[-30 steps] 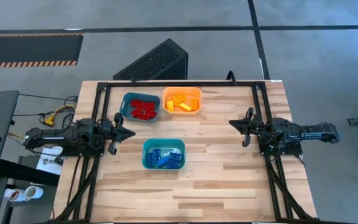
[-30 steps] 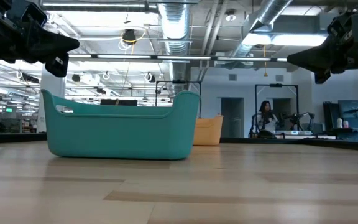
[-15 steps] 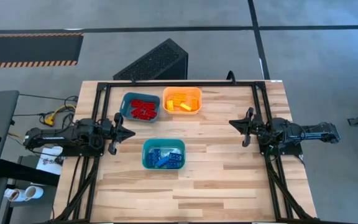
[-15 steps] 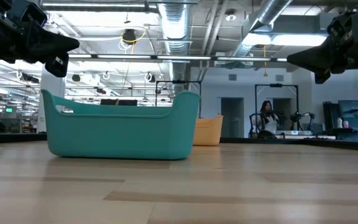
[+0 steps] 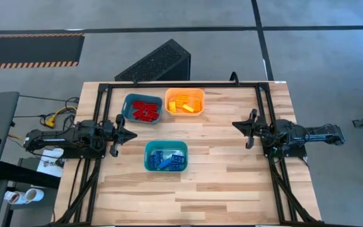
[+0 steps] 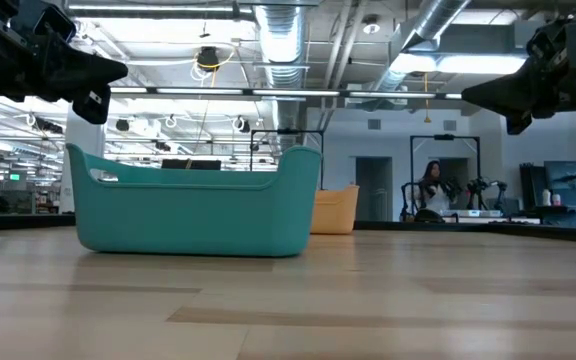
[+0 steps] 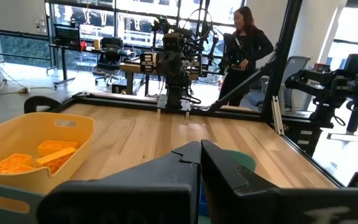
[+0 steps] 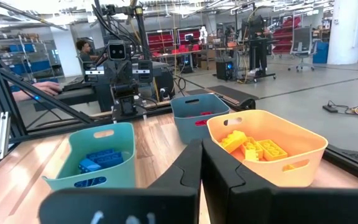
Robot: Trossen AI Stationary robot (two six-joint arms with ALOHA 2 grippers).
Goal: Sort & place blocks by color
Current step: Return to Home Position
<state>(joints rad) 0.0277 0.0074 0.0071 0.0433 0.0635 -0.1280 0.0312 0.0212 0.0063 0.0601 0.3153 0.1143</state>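
Observation:
Red blocks (image 5: 145, 110) lie in a dark teal tray (image 5: 130, 101) at the far left of the table. Yellow blocks (image 5: 183, 105) lie in the orange tray (image 5: 184, 92) beside it. Blue blocks (image 5: 166, 160) lie in a teal tray (image 5: 149, 148) nearer the middle. My left gripper (image 5: 133, 132) hangs shut over the table's left edge, level and pointing right, clear of all trays. My right gripper (image 5: 236, 124) hangs shut over the right side, pointing left. In the right wrist view its fingers (image 8: 201, 162) meet in front of the three trays.
A black metal frame (image 5: 181, 84) runs along the table's far edge and sides. Bare wooden tabletop (image 5: 219, 183) lies between the trays and the near edge. A person (image 6: 430, 190) stands far off in the room beyond.

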